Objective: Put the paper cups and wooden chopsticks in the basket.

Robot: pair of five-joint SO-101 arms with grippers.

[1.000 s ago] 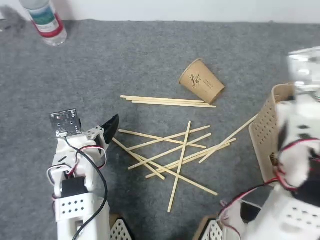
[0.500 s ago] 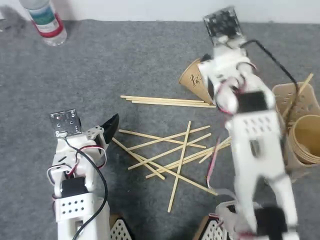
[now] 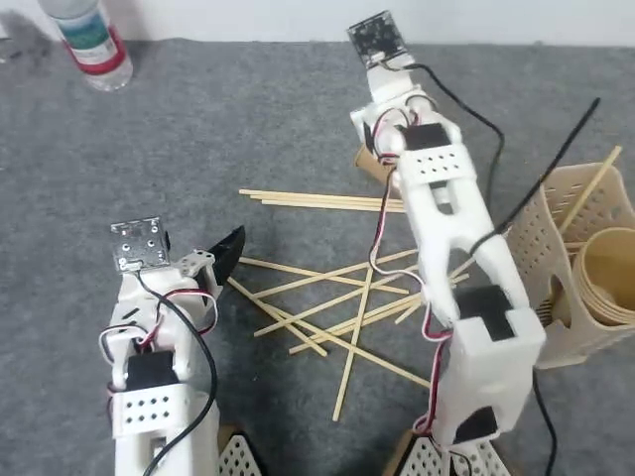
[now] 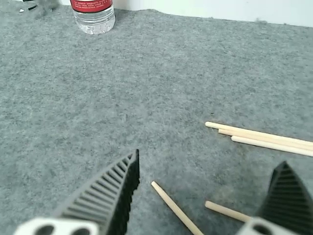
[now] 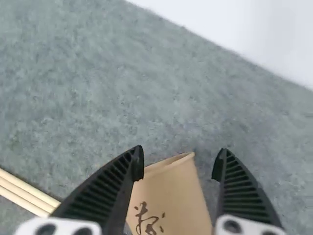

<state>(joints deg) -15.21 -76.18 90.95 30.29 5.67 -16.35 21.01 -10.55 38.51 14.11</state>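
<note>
The table is grey and fuzzy. The cup is brown with dark marks. The chopsticks are pale yellow. The basket is tan with small holes. The bottle has a red label.

The high camera looked down over the grey mat from its near edge. The left wrist camera sat low, facing across the mat to the water bottle and three parallel chopsticks — both shared with the high view. The right wrist camera hung close over the paper cup.

White perforated arms trail red-and-black cables; left hand and right hand are ribbed black.
</note>
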